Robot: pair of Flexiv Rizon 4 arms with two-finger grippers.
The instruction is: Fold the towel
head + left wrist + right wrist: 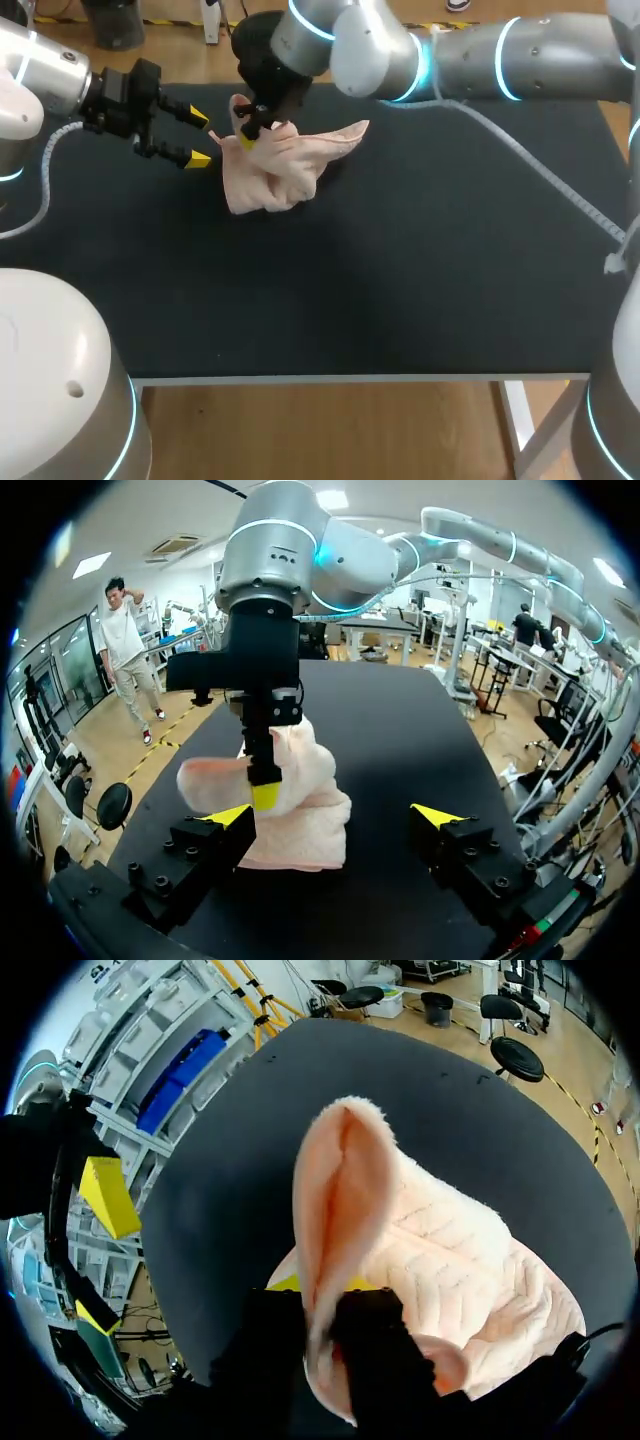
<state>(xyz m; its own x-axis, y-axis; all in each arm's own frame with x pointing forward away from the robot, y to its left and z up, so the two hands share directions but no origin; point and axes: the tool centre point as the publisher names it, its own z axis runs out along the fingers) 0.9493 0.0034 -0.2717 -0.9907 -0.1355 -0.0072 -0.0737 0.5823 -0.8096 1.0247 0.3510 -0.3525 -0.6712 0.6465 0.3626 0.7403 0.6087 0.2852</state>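
A pale pink towel [275, 165] lies bunched on the black table [400, 280] at the back left, one corner trailing to the right. My right gripper [250, 130] reaches across from the right and stands over the towel's left part, shut on a raised fold. In the right wrist view that fold [340, 1190] stands up between the dark fingers of the gripper [320, 1305]. My left gripper [198, 138] hangs open just left of the towel, apart from it. In the left wrist view, the left gripper [335, 815] faces the towel [300, 810] and the right gripper [262, 780].
The black table top stretches wide to the right and toward the front edge [350, 378]. A white cable [540, 170] from my right arm hangs over the table's right part. The left arm's cable [45, 170] loops at the far left.
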